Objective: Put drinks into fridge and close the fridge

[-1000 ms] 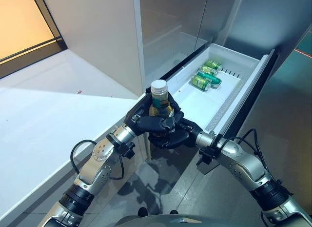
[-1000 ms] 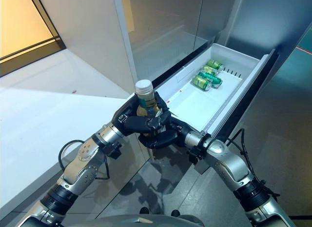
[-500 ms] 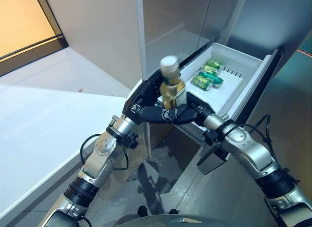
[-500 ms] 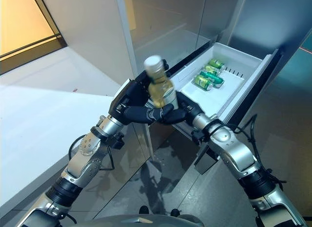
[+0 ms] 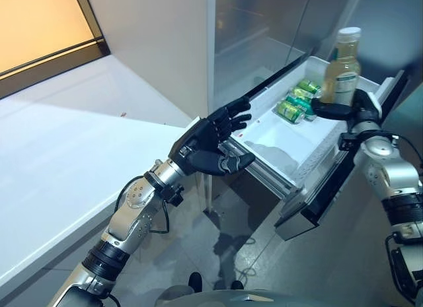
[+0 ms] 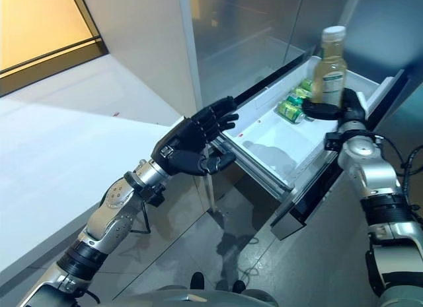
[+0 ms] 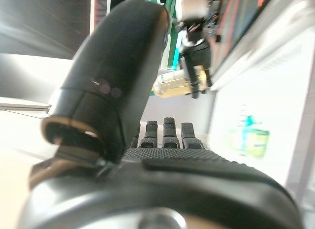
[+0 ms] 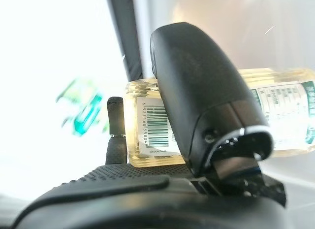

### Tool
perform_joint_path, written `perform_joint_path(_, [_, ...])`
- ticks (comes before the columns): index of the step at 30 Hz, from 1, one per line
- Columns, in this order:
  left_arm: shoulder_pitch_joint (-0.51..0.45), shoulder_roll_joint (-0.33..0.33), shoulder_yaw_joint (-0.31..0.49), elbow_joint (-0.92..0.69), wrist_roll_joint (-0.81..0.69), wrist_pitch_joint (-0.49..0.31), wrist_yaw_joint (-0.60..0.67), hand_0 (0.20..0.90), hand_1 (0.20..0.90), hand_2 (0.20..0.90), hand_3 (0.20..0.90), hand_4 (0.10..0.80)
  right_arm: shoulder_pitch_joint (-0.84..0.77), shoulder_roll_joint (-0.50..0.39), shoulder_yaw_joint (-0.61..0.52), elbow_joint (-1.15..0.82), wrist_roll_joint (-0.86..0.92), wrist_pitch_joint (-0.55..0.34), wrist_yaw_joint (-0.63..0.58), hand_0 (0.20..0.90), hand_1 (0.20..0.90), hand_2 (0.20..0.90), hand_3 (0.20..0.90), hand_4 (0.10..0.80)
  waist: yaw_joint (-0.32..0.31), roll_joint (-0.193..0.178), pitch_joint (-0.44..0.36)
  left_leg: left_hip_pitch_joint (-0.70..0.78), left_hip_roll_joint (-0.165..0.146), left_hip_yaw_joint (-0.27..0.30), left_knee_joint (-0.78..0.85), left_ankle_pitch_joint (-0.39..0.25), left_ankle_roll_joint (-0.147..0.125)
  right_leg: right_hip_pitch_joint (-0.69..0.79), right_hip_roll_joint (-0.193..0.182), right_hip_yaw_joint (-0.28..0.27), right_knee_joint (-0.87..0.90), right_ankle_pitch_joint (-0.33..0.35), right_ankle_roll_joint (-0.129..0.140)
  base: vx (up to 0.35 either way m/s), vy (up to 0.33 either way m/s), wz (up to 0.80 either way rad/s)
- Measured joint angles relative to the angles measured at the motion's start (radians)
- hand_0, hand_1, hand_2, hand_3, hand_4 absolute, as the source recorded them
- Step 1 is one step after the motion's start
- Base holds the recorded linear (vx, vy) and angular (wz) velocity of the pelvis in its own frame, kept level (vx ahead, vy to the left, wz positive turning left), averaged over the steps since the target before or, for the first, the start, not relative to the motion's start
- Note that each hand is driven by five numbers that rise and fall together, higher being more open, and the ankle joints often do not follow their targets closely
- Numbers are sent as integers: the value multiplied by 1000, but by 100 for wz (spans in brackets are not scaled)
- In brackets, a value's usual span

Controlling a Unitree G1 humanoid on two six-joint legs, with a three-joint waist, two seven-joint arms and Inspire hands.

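My right hand (image 5: 347, 110) is shut on a bottle (image 5: 342, 67) of pale yellow drink with a white cap, holding it upright above the right end of the open white fridge drawer (image 5: 291, 145). Its own wrist view shows the thumb (image 8: 197, 86) pressed across the bottle (image 8: 152, 138). Several green cans (image 5: 296, 103) lie at the far end of the drawer. My left hand (image 5: 210, 143) hovers open at the drawer's near left corner, fingers straight and spread, holding nothing.
A white counter (image 5: 59, 155) runs along the left. The fridge's grey body (image 5: 258, 30) rises behind the drawer, whose dark front panel (image 5: 344, 181) juts out on the right. Grey floor lies below.
The bottle has passed from both hands to my right hand alone, which carried it up and to the right over the drawer. My left hand let go and opened. The camera has shifted.
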Motion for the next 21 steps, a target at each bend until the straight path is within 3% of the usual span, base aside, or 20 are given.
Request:
perform_joint_path(5, [98, 37, -17, 61, -50, 202, -86, 900, 900, 900, 900, 800, -64, -30, 20, 216, -39, -2, -9, 300, 300, 300, 200, 100, 26, 37, 21, -6, -1, -28, 0, 13, -4, 6, 0, -35, 0, -1, 1, 78, -9, 17])
perform_joint_path(8, [140, 85, -85, 134, -39, 276, -108, 900, 900, 900, 900, 800, -127, -37, 55, 312, -94, -9, 0, 300, 300, 300, 200, 100, 35, 47, 26, -20, -2, -51, 0, 26, -7, 0, -1, -60, 0, -1, 0, 14, 5, 25])
perform_joint_path(11, [172, 112, -132, 199, -17, 301, -109, 900, 900, 900, 900, 800, -177, -40, 70, 421, -114, -11, 2, 300, 300, 300, 200, 100, 60, 50, 27, -37, -4, -68, 0, 36, -10, -10, -1, -79, -1, -2, 0, -39, 2, 24])
perform_joint_path(15, [179, 121, -184, 323, 39, 302, -83, 900, 900, 900, 900, 800, -243, -46, 88, 543, -155, -26, 10, 300, 300, 300, 200, 100, 87, 69, 28, -113, -11, -104, 0, 69, -12, -72, -3, -113, 0, 7, -13, -173, -19, 31])
perform_joint_path(21, [176, 75, -196, 626, 137, 165, 71, 900, 900, 900, 900, 800, -259, -35, 90, 590, -159, -25, 50, 300, 300, 300, 200, 100, 132, 99, 79, -196, -11, -121, 1, 95, -15, -146, 2, -136, 0, 21, -19, -93, -38, 11])
